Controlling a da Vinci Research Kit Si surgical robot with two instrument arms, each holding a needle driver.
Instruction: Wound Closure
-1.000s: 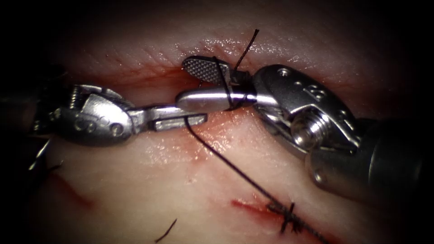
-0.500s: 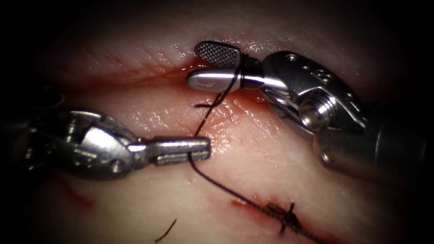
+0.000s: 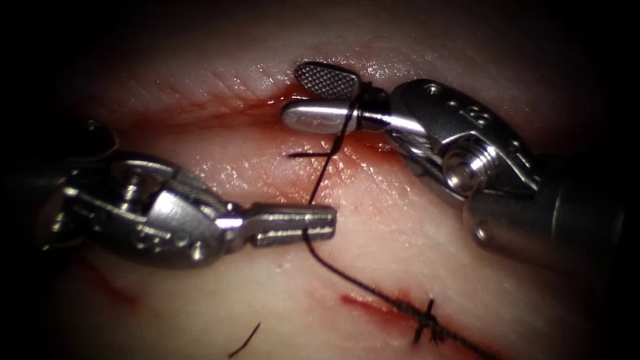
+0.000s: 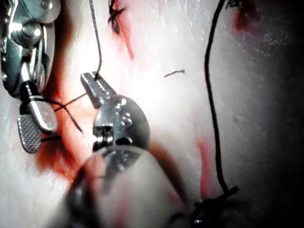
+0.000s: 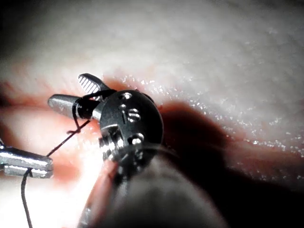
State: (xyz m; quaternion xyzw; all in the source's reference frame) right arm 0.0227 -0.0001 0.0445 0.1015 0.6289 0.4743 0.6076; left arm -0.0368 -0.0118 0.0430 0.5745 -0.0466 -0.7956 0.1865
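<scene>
Thread [image 3: 347, 277] is what your left tool [image 3: 323, 225] grips: its jaws are clamped shut on the strand, low over the tissue [image 3: 373, 227] and left of the right tool. You can see the same grip in the left wrist view [image 4: 92, 81]. From those jaws one length climbs to your right tool [image 3: 317, 100], and the other curves down and right to the knotted stitch [image 3: 425, 323] on the closed part of the cut. Your right tool has its jaws parted, holding nothing, with the thread looped around its lower jaw near the hinge. It hovers over the open cut [image 3: 220, 110], where red fluid [image 3: 363, 143] lies. A cut end of thread [image 3: 245, 341] lies loose below your left tool.
</scene>
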